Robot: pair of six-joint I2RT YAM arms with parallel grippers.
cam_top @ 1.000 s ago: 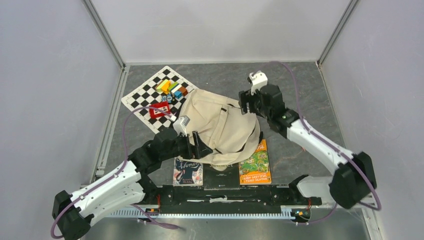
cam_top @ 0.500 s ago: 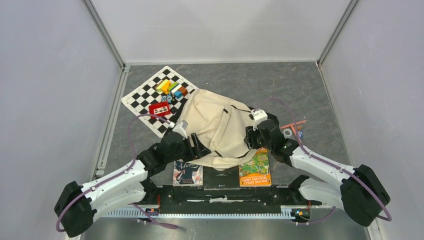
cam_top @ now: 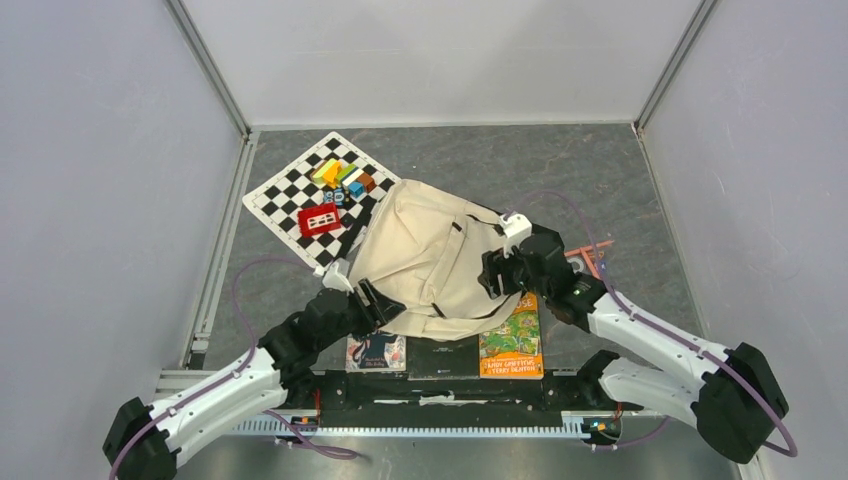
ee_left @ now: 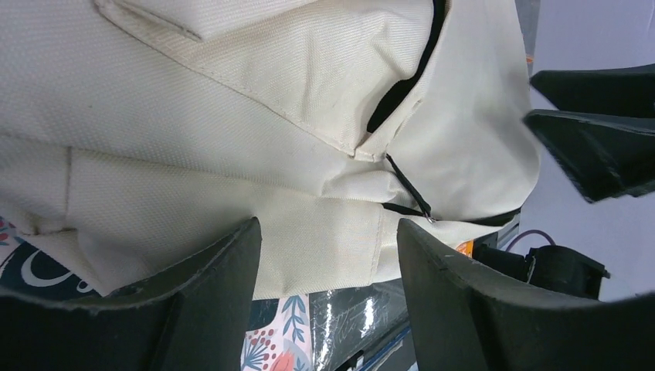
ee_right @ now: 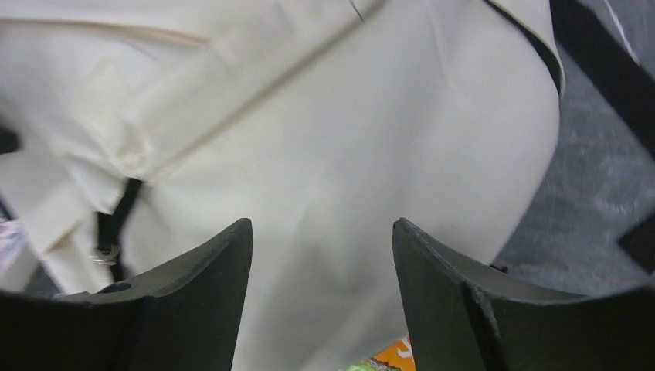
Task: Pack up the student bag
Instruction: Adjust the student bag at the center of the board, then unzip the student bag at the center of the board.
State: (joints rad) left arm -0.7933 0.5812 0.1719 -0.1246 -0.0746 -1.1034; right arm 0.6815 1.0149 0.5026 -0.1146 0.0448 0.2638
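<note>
Left arm (cam_top: 215, 385) and right arm (cam_top: 650, 338) have white shells between bulky black joints. A purple cable (cam_top: 234, 298) loops along each. Claw fingers (ee_left: 208, 301) are matt black, curved wedges.

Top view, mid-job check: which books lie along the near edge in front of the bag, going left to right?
floral-cover book → black book → orange-and-green book

Checkerboard mat (cam_top: 290, 195): flat on counter (cam_top: 560, 170), far left.
Coloured blocks (cam_top: 342, 176): clustered on mat's far corner.
Red tile (cam_top: 319, 219): on mat, near blocks.
Floral book (cam_top: 376, 352), black book (cam_top: 443, 356), orange book (cam_top: 512, 340): 3 in a row, near edge.
</note>
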